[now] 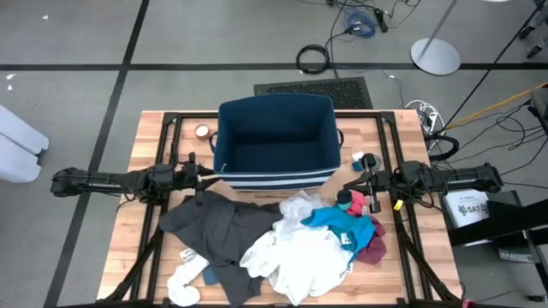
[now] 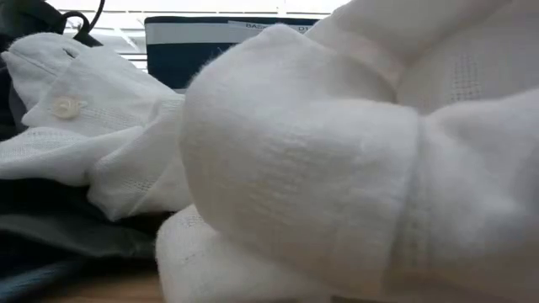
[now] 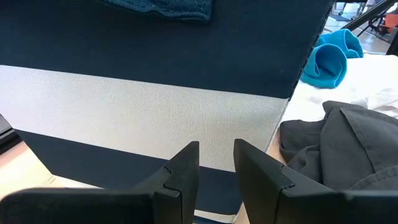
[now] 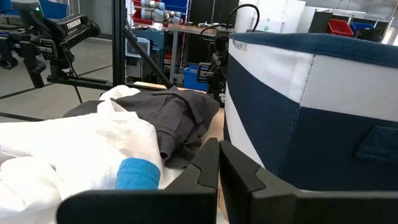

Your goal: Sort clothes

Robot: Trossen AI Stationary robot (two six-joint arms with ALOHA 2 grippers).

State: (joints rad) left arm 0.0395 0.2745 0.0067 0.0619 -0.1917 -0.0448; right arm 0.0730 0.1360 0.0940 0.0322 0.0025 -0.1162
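High view. The navy bin point(image 1: 274, 141) sits at upper centre of the wooden surface point(image 1: 154, 128). Below it the clothes lie in one heap: dark grey garment point(image 1: 218, 231) at lower left, white garment point(image 1: 300, 252) at lower centre, teal-blue piece point(image 1: 342, 221) and maroon piece point(image 1: 372, 244) at lower right, a red-pink sock point(image 1: 349, 201) above the teal, a white sock point(image 1: 181, 287) near the bottom edge. The left end effector point(image 1: 199, 174) hangs at the bin's left front corner, just above the grey garment; the right end effector point(image 1: 370, 190) is right of the bin, just beside the red-pink sock. Nothing appears lifted, and no garment is evident inside the bin. Judgement: sorting is at its opening step, with a first pick outstanding.

Low view. White fabric fills the frame; a buttoned white cuff point(image 2: 67, 105) shows at upper left, the bin behind it. Neither arm is visible.

Left wrist view. The fingers stand slightly apart with nothing between them, facing the bin's white stripe point(image 3: 143, 118); grey cloth lies at lower right, teal at upper right.

Right wrist view. The fingers are closed together, empty. White and grey garments lie ahead at left, the bin at right.

Next move, in my judgement: either arm must turn from the bin, descend and spread its fingers over one piece of the heap.
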